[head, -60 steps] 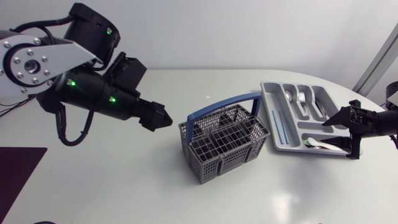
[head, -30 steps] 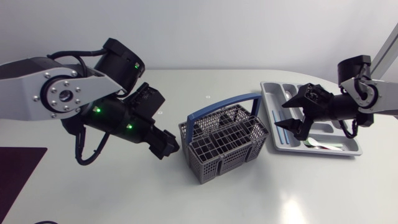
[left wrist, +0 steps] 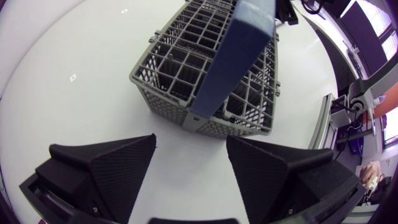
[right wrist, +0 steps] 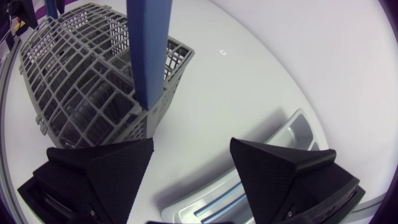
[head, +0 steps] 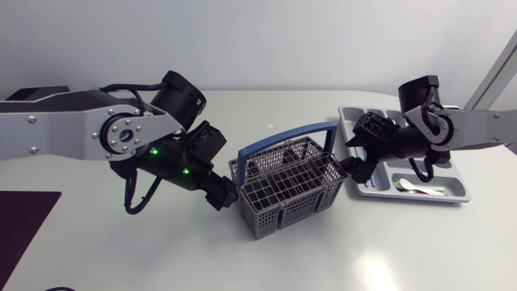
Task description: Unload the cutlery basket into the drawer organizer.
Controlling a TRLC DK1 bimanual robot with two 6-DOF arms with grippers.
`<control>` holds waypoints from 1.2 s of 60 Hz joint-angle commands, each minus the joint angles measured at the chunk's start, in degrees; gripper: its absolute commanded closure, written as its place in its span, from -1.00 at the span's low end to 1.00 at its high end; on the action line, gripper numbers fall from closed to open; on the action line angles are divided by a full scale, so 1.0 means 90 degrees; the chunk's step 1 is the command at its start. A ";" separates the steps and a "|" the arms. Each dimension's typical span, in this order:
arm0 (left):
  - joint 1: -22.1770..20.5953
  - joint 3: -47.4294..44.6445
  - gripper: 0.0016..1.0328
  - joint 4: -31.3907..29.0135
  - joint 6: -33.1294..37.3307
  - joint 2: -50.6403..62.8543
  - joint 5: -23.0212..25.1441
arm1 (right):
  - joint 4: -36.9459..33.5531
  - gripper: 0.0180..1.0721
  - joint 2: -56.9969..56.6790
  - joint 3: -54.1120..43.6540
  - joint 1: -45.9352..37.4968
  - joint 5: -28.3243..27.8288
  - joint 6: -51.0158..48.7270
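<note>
A white, smooth surface [head: 266, 259] fills the head view, matte with a faint sheen. Its far edge runs straight, then curves round toward the right. A soft bright patch of reflected light [head: 367, 263] lies on its near part, and shadows on it are pale and blurred. A tiny mark [head: 270, 125] sits near the far edge. At the near left is a dark purple rectangle [head: 24, 222]; whether it lies on the surface cannot be told. The left wrist view shows two small marks [left wrist: 73, 77] on the white top.
</note>
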 commanded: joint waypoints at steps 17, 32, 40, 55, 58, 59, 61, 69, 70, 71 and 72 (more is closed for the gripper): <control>0.0961 0.0536 -0.64 0.0368 0.0620 0.0687 -0.0065 | -0.0212 -0.69 -0.0490 -0.0354 0.0970 0.0475 0.0678; 0.1420 0.0888 -0.65 0.0534 0.0826 0.1126 -0.0065 | -0.0212 -0.69 -0.0421 -0.0207 0.1497 0.0982 0.1166; 0.1498 0.0985 -0.67 0.0554 0.0904 0.1224 -0.0055 | -0.0183 -0.69 -0.0148 0.0037 0.1644 0.1197 0.1332; 0.1752 0.0761 -0.71 0.0554 0.1031 0.1019 -0.0055 | -0.0095 -0.70 -0.0060 0.0183 0.1595 0.1402 0.1537; 0.1869 0.0653 -0.72 0.0554 0.1099 0.0843 -0.0036 | -0.0105 -0.71 -0.0216 0.0115 0.1497 0.1392 0.1518; 0.1889 0.0624 -0.73 0.0544 0.1109 0.0804 -0.0036 | -0.0105 -0.71 -0.0275 0.0086 0.1468 0.1383 0.1508; 0.2006 0.0536 -0.73 0.0534 0.1167 0.0628 0.0033 | -0.0105 -0.72 -0.0470 -0.0002 0.1409 0.1363 0.1488; 0.2318 0.0321 -0.73 0.0368 0.1275 -0.0065 0.0521 | -0.0291 -0.74 -0.1242 -0.0246 0.1272 0.1031 0.1498; 0.2338 0.0302 -0.73 0.0349 0.1275 -0.0153 0.0609 | -0.0310 -0.74 -0.1329 -0.0266 0.1272 0.1002 0.1508; 0.2348 0.0282 -0.73 0.0329 0.1275 -0.0212 0.0677 | -0.0339 -0.74 -0.1408 -0.0285 0.1272 0.0992 0.1518; 0.2348 0.0263 -0.73 0.0329 0.1275 -0.0270 0.0716 | -0.0388 -0.74 -0.1495 -0.0295 0.1282 0.0982 0.1527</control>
